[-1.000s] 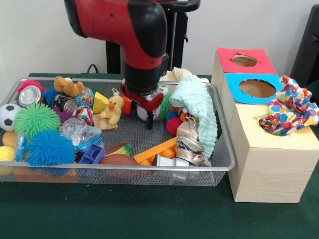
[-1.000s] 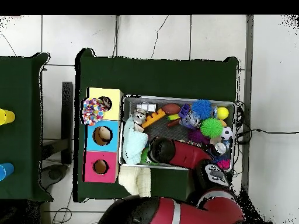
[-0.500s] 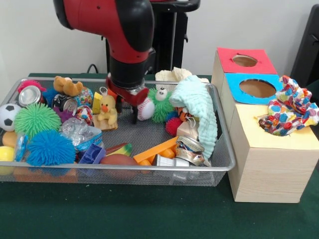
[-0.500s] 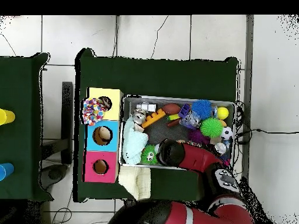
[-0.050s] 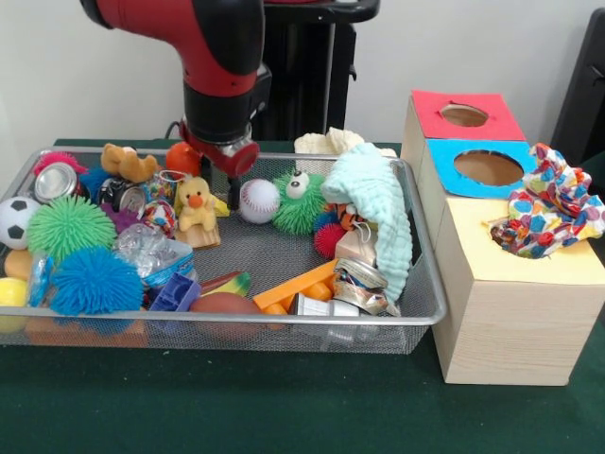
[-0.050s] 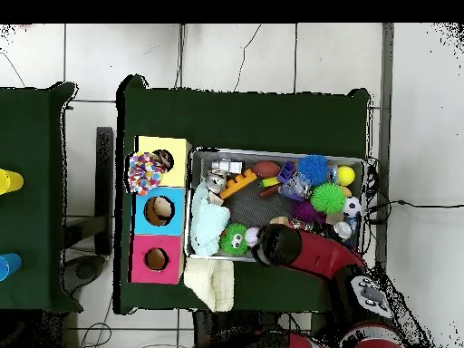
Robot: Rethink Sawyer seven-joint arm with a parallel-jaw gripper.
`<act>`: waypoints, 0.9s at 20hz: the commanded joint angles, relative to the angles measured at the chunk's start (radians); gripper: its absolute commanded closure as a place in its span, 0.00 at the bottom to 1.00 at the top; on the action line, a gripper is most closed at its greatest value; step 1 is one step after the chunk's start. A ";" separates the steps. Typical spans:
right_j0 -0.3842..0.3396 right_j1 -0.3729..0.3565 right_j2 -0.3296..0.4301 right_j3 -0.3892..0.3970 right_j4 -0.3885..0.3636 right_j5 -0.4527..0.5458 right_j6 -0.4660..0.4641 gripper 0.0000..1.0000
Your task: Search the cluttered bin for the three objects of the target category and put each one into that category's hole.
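1. Front view shows the red and black arm (image 5: 203, 43) coming down over the far side of the wire mesh bin (image 5: 284, 326), which stands on the green table (image 5: 236, 407).
2. Its fingers (image 5: 225, 184) hang just above the mesh; how wide they stand I cannot tell, and nothing shows held between them.
3. At 9 o'clock of the fingers, just beside them, sits a yellow duck toy (image 5: 196, 206); at 3 o'clock lies a white baseball (image 5: 258, 200), and past it a green furry toy with eyes (image 5: 299, 202).
4. A pale green cloth (image 5: 378, 213) is draped over the right end of the bin.
5. Toward the left end lie a green spiky ball (image 5: 68, 227), a blue spiky ball (image 5: 95, 281), a small soccer ball (image 5: 13, 220) and a crushed can (image 5: 57, 180).
6. At 3 o'clock of the bin stands a wooden box (image 5: 515, 322) with a red hole panel (image 5: 465, 115), a blue hole panel (image 5: 487, 167), and a colourful patterned cloth (image 5: 548, 213) stuffed in the nearest hole.
7. Overhead, the arm (image 6: 313, 256) covers the fingers.
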 commanded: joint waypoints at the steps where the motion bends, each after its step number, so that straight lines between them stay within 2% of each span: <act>1: 0.011 -0.094 0.095 0.054 0.025 0.204 -0.011 0.00; 7: 0.014 -0.178 0.104 0.090 0.041 0.277 0.001 0.00; 10: 0.016 -0.170 0.099 0.077 0.029 0.257 0.008 0.00; 14: 0.011 -0.031 0.093 -0.040 -0.017 0.173 0.005 0.00; 18: -0.004 0.046 0.095 -0.156 -0.030 0.188 -0.024 0.00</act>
